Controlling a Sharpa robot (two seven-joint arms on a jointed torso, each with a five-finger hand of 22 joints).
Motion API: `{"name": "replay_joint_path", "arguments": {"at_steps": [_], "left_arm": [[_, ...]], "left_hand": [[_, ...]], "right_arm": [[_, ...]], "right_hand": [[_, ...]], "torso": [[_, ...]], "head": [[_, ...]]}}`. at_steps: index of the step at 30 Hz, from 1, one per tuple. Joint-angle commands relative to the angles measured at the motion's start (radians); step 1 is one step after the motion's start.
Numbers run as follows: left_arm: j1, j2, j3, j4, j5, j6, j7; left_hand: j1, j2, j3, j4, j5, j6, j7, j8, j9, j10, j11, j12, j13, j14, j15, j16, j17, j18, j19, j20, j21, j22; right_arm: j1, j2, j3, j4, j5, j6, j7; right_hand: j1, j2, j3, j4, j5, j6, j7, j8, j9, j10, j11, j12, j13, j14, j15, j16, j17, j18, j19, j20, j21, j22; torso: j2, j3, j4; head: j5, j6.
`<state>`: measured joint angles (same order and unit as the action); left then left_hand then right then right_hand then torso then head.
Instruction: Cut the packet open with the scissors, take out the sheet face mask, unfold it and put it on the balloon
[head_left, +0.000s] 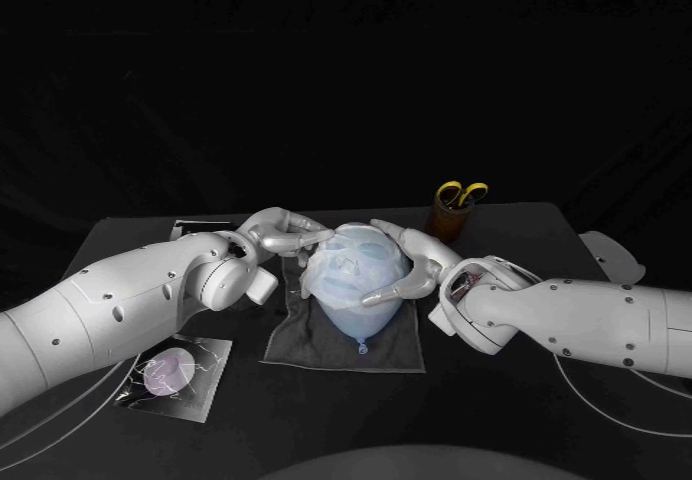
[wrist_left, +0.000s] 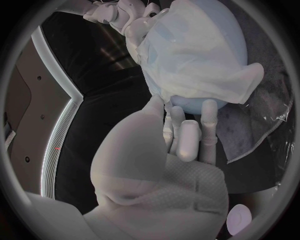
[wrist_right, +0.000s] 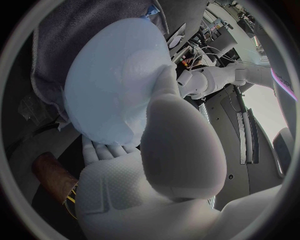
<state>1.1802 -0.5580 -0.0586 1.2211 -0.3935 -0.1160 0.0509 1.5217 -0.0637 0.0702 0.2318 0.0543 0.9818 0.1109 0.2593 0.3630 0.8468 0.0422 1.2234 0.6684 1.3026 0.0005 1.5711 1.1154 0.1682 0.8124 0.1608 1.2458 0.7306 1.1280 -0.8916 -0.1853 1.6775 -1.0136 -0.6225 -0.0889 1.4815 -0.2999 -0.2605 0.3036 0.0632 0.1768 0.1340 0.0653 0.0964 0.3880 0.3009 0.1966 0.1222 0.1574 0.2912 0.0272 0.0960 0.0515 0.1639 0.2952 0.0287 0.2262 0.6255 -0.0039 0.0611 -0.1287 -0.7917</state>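
Right hand (head_left: 411, 268): cupped round one side of the balloon (head_left: 358, 308), thumb across the front, fingers behind, holding it. Left hand (head_left: 281, 235): fingers laid on the sheet face mask (head_left: 346, 265) at the balloon's upper side; whether they pinch it or only press cannot be told. Mask: spread over the balloon's front. Balloon: lying on a grey cloth (head_left: 296, 345) at mid-table (head_left: 332, 410). Scissors (head_left: 462, 192): upright in a brown holder (head_left: 450, 224), beyond the right hand. Packet (head_left: 180, 375): flat, well apart from the balloon, beside the left arm.
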Motion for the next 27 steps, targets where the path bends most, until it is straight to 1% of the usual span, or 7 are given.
{"name": "replay_joint_path", "arguments": {"at_steps": [1,4,6,15,17,19,27], "left_arm": [[0.0,0.005,0.0,0.005,0.01,-0.009,0.023],[0.0,0.005,0.0,0.001,0.024,-0.031,0.029],[0.0,0.005,0.0,-0.001,0.032,-0.043,0.031],[0.0,0.002,0.0,-0.009,0.056,-0.092,0.04],[0.0,0.002,0.0,-0.01,0.062,-0.1,0.041],[0.0,0.002,0.0,-0.011,0.068,-0.105,0.043],[0.0,0.006,0.0,-0.018,0.083,-0.128,0.057]], "left_hand": [[0.047,0.024,0.027,-0.014,-0.005,0.046,-0.018,0.023,0.001,0.042,-0.011,0.015,0.032,0.034,-0.011,0.007,0.05,-0.001,0.028,-0.003,0.016,0.025],[0.094,0.051,0.073,-0.039,-0.005,0.095,-0.029,0.053,0.01,0.105,-0.028,0.027,0.081,0.076,-0.029,0.007,0.115,-0.008,0.069,-0.008,0.039,0.067],[0.101,0.054,0.097,-0.044,-0.005,0.098,-0.027,0.061,0.016,0.135,-0.032,0.027,0.095,0.091,-0.034,0.007,0.138,-0.011,0.086,-0.013,0.051,0.087],[0.071,0.008,0.201,-0.042,-0.005,0.088,-0.028,0.094,0.049,0.179,-0.036,0.013,0.104,0.107,-0.039,0.005,0.159,-0.016,0.106,-0.027,0.073,0.114],[0.059,-0.007,0.233,-0.042,-0.004,0.085,-0.029,0.101,0.058,0.184,-0.037,0.012,0.106,0.108,-0.04,0.004,0.16,-0.016,0.108,-0.03,0.076,0.117],[0.027,-0.038,0.305,-0.046,-0.003,0.076,-0.028,0.116,0.077,0.189,-0.039,0.01,0.109,0.111,-0.04,0.002,0.166,-0.017,0.107,-0.033,0.078,0.118],[0.016,-0.045,0.322,-0.048,-0.005,0.073,-0.03,0.119,0.081,0.182,-0.038,0.005,0.097,0.113,-0.041,0.001,0.169,-0.017,0.106,-0.033,0.079,0.118]], "right_arm": [[-0.01,0.004,-0.008,0.001,-0.001,0.05,-0.027],[-0.01,0.003,-0.008,0.001,-0.001,0.05,-0.027],[-0.01,0.003,-0.008,0.001,-0.001,0.05,-0.027],[-0.011,0.002,-0.008,0.001,-0.001,0.05,-0.027],[-0.011,0.002,-0.008,0.001,-0.001,0.05,-0.026],[-0.011,0.002,-0.008,0.001,-0.001,0.05,-0.027],[-0.012,0.002,-0.008,0.001,-0.003,0.046,-0.028]], "right_hand": [[0.009,-0.002,0.006,-0.001,0.007,0.007,0.132,0.005,0.001,0.007,-0.002,0.004,0.001,0.006,-0.002,0.0,-0.001,0.016,0.008,-0.001,0.004,-0.001],[0.009,-0.002,0.006,-0.001,0.007,0.007,0.132,0.005,0.001,0.007,-0.002,0.004,0.001,0.006,-0.002,0.0,-0.001,0.016,0.008,-0.001,0.004,-0.001],[0.009,-0.002,0.006,-0.001,0.007,0.007,0.132,0.005,0.002,0.007,-0.002,0.004,0.001,0.006,-0.002,0.0,-0.001,0.016,0.008,-0.001,0.004,-0.001],[0.009,-0.002,0.006,-0.001,0.007,0.01,0.134,0.006,0.003,0.006,-0.002,0.005,0.001,0.006,-0.002,0.0,-0.001,0.016,0.009,-0.001,0.004,-0.001],[0.009,-0.002,0.006,-0.001,0.007,0.01,0.134,0.006,0.003,0.006,-0.002,0.005,0.001,0.006,-0.002,0.0,-0.001,0.016,0.009,-0.001,0.004,-0.001],[0.009,-0.002,0.006,-0.001,0.007,0.01,0.134,0.006,0.003,0.006,-0.002,0.005,0.001,0.006,-0.002,0.0,-0.001,0.016,0.009,-0.001,0.004,-0.001],[0.008,-0.002,0.005,-0.001,0.007,0.009,0.135,0.006,0.003,0.006,-0.002,0.006,0.0,0.006,-0.002,0.0,-0.002,0.016,0.009,-0.001,0.004,-0.001]], "torso": [[0.0,-0.0002,0.0],[0.0,-0.0002,0.0004],[0.0,-0.0002,0.0006],[0.001,-0.0006,0.0009],[0.001,-0.0006,0.0008],[0.0,-0.0004,0.0007],[0.0,-0.0003,0.0005]], "head": [[0.0,0.0],[0.0,0.0],[0.0,0.0],[0.0,-0.001],[0.0,-0.001],[0.0,-0.002],[0.0,-0.001]]}}
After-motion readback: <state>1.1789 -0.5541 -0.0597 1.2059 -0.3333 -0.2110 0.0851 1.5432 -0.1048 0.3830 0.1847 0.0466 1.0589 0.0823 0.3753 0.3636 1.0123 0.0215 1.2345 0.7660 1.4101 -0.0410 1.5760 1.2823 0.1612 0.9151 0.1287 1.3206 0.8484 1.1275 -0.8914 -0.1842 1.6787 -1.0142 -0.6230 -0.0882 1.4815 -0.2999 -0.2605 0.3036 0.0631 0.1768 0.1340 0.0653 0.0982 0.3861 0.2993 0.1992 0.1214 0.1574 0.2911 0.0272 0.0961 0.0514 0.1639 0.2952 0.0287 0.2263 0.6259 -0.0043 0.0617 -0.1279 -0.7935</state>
